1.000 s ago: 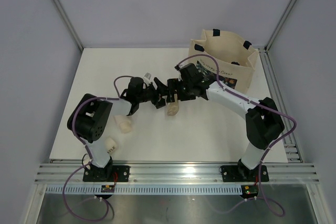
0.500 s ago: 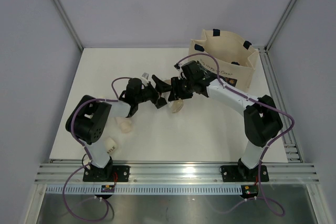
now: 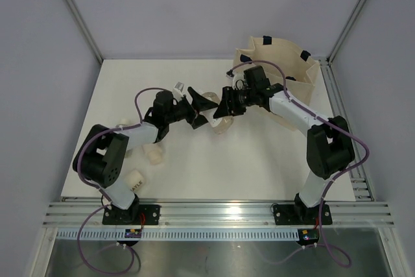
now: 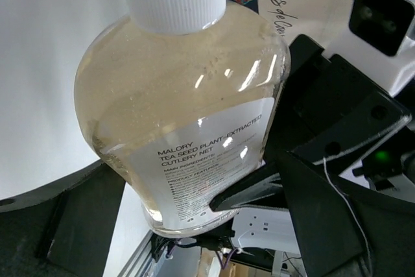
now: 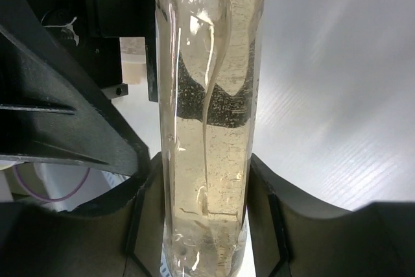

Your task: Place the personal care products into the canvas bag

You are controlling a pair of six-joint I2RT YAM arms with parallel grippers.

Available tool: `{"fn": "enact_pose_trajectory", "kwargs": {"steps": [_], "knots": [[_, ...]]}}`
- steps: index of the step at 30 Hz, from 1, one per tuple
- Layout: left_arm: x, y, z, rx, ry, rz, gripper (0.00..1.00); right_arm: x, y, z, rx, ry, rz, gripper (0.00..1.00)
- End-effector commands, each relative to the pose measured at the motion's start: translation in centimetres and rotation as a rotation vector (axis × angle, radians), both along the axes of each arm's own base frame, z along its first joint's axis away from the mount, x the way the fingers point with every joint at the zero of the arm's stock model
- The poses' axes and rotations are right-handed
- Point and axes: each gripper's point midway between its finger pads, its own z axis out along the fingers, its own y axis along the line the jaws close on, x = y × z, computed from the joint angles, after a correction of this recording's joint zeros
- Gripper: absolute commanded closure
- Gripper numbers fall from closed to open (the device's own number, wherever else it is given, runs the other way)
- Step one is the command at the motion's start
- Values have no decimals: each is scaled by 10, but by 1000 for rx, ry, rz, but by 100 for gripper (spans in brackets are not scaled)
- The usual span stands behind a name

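While the right gripper (image 3: pixel 224 106) holds one product, none is seen inside the canvas bag (image 3: pixel 312 64), so the task is judged to be at an early stage.

**Tool state**
- Right gripper: the jaws are closed on the two flat faces of the clear yellowish bottle (image 4: pixel 188 128). The right wrist view shows the bottle edge-on with a pad against each face.
- Left gripper (image 3: pixel 200 112): it faces the right gripper, and its jaws are spread wide on either side of the same bottle. Whether either finger touches the bottle cannot be determined.
- The bottle appears to be raised off the table (image 3: pixel 259 167) between the two grippers. It is judged to be carried by the right gripper alone.

**Container**
- The canvas bag stands upright just behind the right gripper's wrist, with its mouth open.
- The visible part of the interior shows bare canvas. The right arm and the bag's front wall hide the lower near part, so its contents cannot be confirmed.

**Work left**
- The held bottle is outside the bag and has yet to go in.
- A cream tube (image 3: pixel 154 154) lies back along the left arm.
- A white product (image 3: pixel 134 180) lies near that arm's base.
- Any further products are not visible.
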Motion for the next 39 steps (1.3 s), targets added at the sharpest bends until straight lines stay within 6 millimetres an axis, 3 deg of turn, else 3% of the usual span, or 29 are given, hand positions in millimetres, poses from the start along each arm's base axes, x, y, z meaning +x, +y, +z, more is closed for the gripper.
{"fn": "enact_pose_trajectory", "kwargs": {"steps": [1, 6, 15, 24, 33, 37, 39], "knots": [[4, -6, 94, -73, -325, -59, 1, -6, 7, 66, 194, -105, 110, 100], [6, -11, 129, -46, -415, -109, 1, -13, 6, 94, 279, -122, 142, 100], [3, -9, 144, 34, -488, -154, 1, -10, -7, 157, 444, -143, 146, 100], [-4, -5, 184, -6, -618, -152, 1, 7, -38, 202, 528, -184, 71, 100], [-1, 14, 175, 70, -642, -139, 1, 20, -83, 255, 614, -284, -9, 100], [1, 29, 161, 167, -629, -113, 1, 37, -113, 271, 635, -315, -91, 100], [-1, 38, 159, 211, -654, -101, 1, 53, -139, 278, 629, -351, -167, 100]]}}
